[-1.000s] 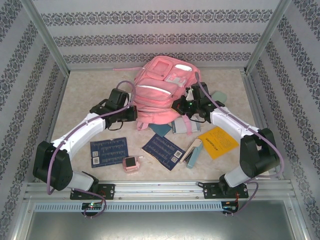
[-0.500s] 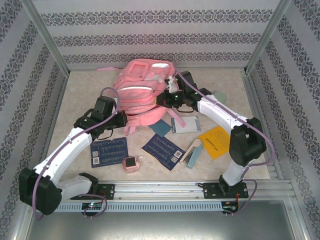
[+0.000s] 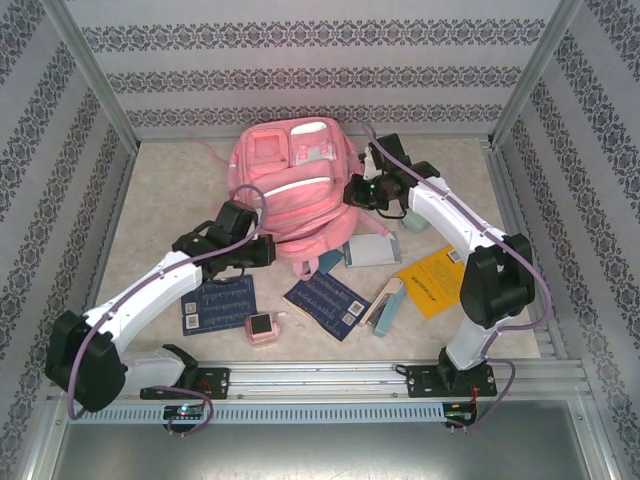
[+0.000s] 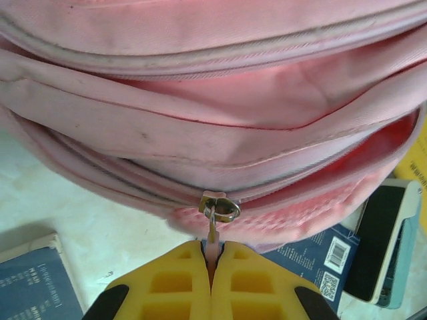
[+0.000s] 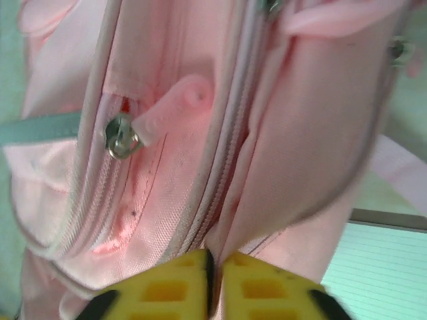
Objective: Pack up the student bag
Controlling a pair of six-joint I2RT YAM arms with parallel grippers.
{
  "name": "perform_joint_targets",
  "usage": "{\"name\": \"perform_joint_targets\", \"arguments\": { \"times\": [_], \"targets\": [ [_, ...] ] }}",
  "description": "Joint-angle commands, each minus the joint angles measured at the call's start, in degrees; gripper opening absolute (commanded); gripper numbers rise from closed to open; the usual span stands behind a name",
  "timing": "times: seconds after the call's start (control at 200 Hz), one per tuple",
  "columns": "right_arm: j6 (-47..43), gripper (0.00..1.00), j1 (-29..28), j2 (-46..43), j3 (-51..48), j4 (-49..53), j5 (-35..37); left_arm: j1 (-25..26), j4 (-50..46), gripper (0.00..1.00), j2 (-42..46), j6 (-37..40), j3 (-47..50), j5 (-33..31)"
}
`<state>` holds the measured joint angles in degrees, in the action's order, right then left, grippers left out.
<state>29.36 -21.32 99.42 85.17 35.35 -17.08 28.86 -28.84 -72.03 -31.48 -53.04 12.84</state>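
**A:** The left claw (image 4: 213,257) is clamped shut on the pink pull tab (image 4: 212,245) of a zipper, right at the near edge of the big pink fabric backpack (image 3: 290,190).

**B:** And where does the backpack sit?

**A:** Mid-table, front pockets facing up. Over the last second it has slid leftward and turned, and the left arm has followed it.

**B:** Just on its near side lie a flat dark-blue printed booklet (image 3: 325,300) and a small pink square gadget (image 3: 262,328), both unpacked.

**A:** Yes. Farther along, at the backpack's right flank, the right claw (image 5: 215,257) has its yellow fingers nearly together against a fabric fold. Whether it grips or merely touches cannot be told.

**B:** What does that mean for the task?

**A:** Probably the backpack is now placed for unzipping. Packing itself looks not yet begun.
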Motion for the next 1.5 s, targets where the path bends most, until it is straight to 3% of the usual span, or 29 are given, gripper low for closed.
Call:
{"name": "perform_joint_targets", "arguments": {
  "times": [0.0,0.075,0.185,0.285,0.415,0.69,0.989,1.234,1.494],
  "targets": [
    [-0.20,0.32,0.97,-2.80,0.43,0.20,13.34,1.46,0.82,0.00,-2.36,1.40,-2.55,-2.32],
    [1.60,0.40,0.18,-5.84,-2.28,-1.44,13.49,2.16,2.43,0.00,-3.80,0.69,-3.60,-1.95],
    [6.95,0.42,-1.15,-10.53,-7.70,-5.14,8.92,3.09,4.54,0.00,-5.58,-0.16,-5.91,-1.14],
    [21.13,0.42,-1.58,-15.42,-17.25,-15.33,1.33,3.99,4.91,0.00,-7.66,-0.24,-8.75,-0.60],
    [37.05,0.38,-4.28,-17.22,-23.66,-21.34,-5.25,5.61,4.93,0.00,-9.25,-0.31,-11.63,-0.45],
    [55.20,0.41,-11.73,-15.10,-28.12,-33.07,-7.01,8.28,5.59,0.00,-9.95,-0.94,-13.21,-1.06],
    [59.73,0.37,-13.19,-9.91,-27.59,-36.65,-5.31,9.76,5.64,0.00,-9.88,-1.23,-13.19,-2.18],
    [57.97,0.00,-12.96,-11.62,-27.50,-31.98,-0.44,9.72,5.64,0.00,-9.93,-0.16,-12.69,-3.89],
    [52.75,0.00,-9.63,-15.56,-28.01,-26.70,2.32,8.87,4.63,0.00,-8.47,0.87,-11.24,-6.24]
  ]
}}
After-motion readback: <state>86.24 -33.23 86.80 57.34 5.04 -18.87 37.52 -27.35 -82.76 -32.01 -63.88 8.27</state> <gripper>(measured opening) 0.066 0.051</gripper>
